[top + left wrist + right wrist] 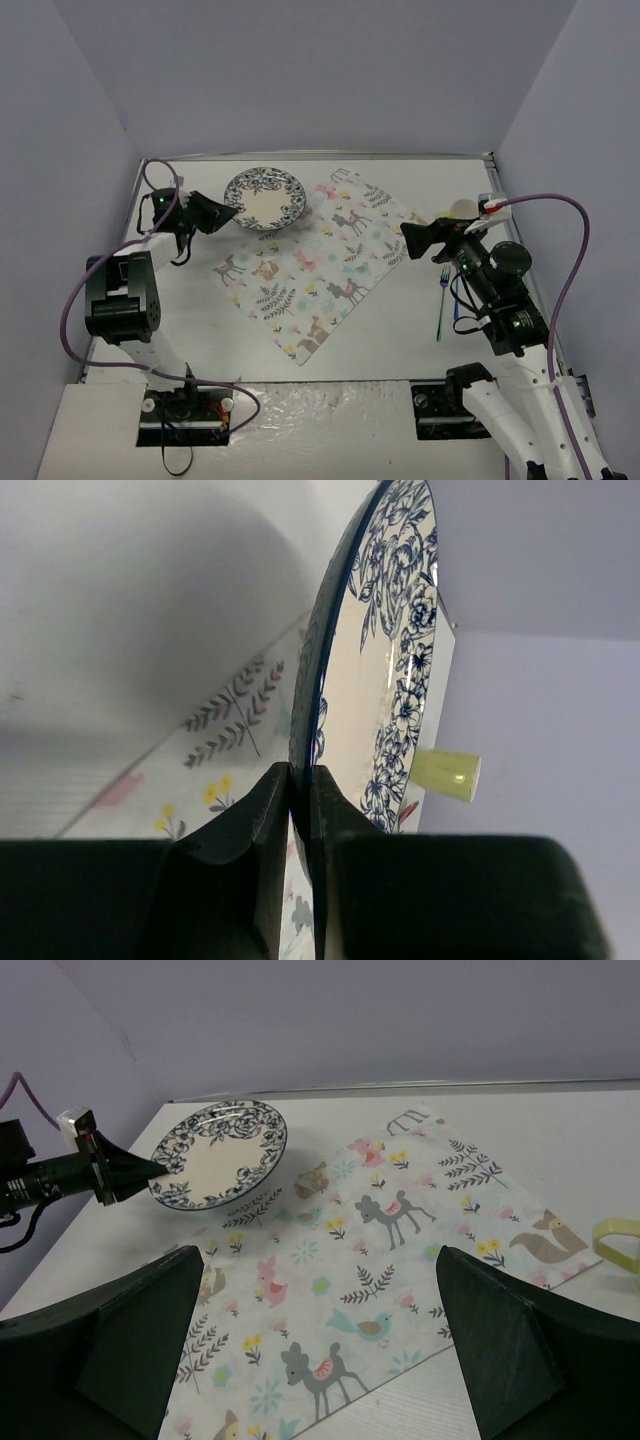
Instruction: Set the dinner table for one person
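Observation:
A round plate with a blue floral rim is at the back left of the white dinner table. My left gripper is shut on its left rim. In the left wrist view the black fingers pinch the plate edge-on. The right wrist view shows the plate slightly tilted, casting a shadow beside the placemat's far-left edge. My right gripper hovers over the placemat's right corner. It is open with nothing between its fingers.
A yellow-green cup lies at the back right, its rim showing near the placemat's corner. A green fork and a blue utensil lie near the right arm. Purple walls close in the table on three sides.

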You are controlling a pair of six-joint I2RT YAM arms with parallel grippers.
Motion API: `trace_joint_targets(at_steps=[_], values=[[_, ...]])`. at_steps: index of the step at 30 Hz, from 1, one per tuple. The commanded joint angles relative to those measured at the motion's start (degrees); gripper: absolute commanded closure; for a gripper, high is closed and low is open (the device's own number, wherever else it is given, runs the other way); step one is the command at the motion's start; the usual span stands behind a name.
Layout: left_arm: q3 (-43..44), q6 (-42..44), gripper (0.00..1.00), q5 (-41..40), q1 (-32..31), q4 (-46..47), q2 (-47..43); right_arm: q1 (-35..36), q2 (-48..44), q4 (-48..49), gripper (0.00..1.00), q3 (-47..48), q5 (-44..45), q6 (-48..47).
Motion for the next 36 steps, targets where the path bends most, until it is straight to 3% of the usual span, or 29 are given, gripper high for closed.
trace_joint_targets(at_steps=[1,14,36], values=[[1.93,-3.69,1.00,2.94,-8.86,10.94,-4.60,0.32,-0.67,4.10,0.00,0.31,-0.51,0.36],[1.25,-6.92,1.00,0.11,-21.00,18.45,0.33,0.32,-1.20,2.27,0.00,0.75,-0.07,-0.16],[-4.99,-4.90,1.00,0.28,-23.08,20.59,3.93,0.32,-1.42,0.53,0.00,0.26,0.97,-1.11]])
